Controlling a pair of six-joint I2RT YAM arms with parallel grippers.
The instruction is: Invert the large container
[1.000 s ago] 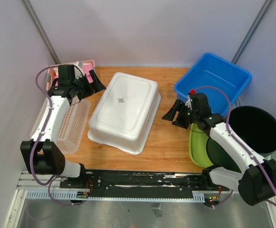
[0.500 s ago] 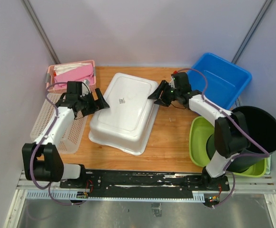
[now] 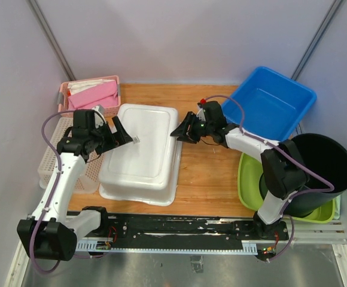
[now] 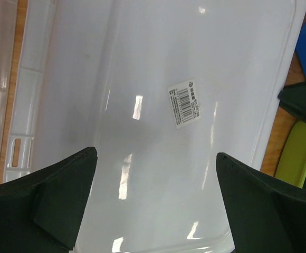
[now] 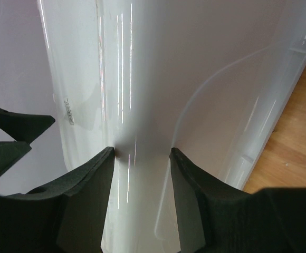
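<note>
My left gripper (image 3: 124, 133) and right gripper (image 3: 180, 128) flank the base-up white tub (image 3: 140, 149), jaws open and empty; the right one is still nudging the tub left and straighter

Back right, a blue bin (image 3: 269, 104) sits tilted off the wooden table (image 3: 212, 173). Below it, a black bucket (image 3: 332, 158) nests in a green tub (image 3: 248, 173). Far left: pink basket (image 3: 61, 95), white lattice basket (image 3: 54, 155) alongside.

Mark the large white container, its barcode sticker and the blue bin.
large white container (image 3: 142, 156): top external view, middle of its flat top face.
barcode sticker (image 4: 185, 103): left wrist view, centre of the label.
blue bin (image 3: 269, 109): top external view, bare inside floor.
</note>
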